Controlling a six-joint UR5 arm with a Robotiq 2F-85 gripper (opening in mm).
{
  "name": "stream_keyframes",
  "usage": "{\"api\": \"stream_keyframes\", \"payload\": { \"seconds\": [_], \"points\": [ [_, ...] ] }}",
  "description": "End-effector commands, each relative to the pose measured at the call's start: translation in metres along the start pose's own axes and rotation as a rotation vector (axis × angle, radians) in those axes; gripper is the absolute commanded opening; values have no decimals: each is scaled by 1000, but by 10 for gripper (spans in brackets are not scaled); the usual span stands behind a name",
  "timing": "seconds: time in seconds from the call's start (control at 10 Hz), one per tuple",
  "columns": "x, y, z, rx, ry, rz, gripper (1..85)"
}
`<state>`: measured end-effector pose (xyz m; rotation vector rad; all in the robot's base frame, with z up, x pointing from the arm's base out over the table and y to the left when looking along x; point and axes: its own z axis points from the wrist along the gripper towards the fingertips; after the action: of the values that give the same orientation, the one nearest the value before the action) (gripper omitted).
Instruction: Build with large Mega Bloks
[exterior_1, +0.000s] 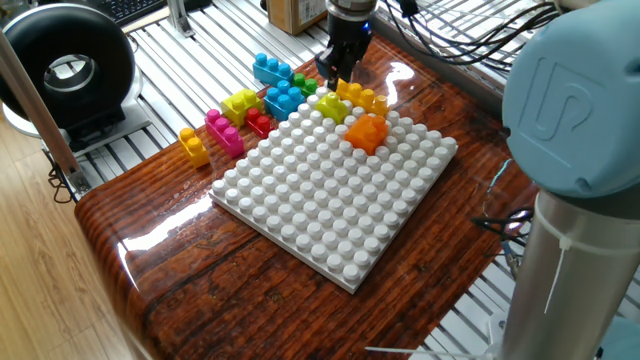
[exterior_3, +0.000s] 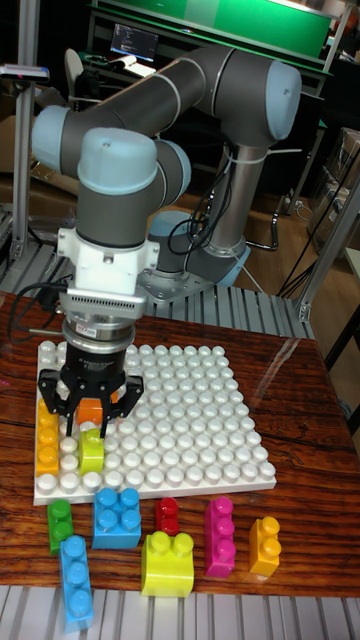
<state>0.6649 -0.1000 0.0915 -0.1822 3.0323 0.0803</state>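
Mega Bloks on plate: lime brick (exterior_3: 92, 452), long orange-yellow brick (exterior_3: 46, 438) and orange brick (exterior_1: 367, 131), all at the white baseplate (exterior_1: 330, 200) corner by the arm.
Loose bricks: blue (exterior_3: 117, 516), green (exterior_3: 60, 523), red (exterior_3: 167, 514), magenta (exterior_3: 219, 535), yellow (exterior_3: 265, 545) on counter (exterior_1: 200, 290) beside plate edge.
Gripper (exterior_3: 88, 425): fingers spread apart, holding nothing, just above lime brick.
Tall view only: finger gap, whole arm.
Fixed view: fingers partly hidden; shows black round device (exterior_1: 68, 68).
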Motion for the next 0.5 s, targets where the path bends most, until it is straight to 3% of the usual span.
{"api": "stream_keyframes", "payload": {
  "seconds": [0.0, 0.4],
  "points": [
    [-42, -10, 14, -27, -9, -34, 443],
    [-77, -16, 32, -8, -7, -43, 440]
  ]
}}
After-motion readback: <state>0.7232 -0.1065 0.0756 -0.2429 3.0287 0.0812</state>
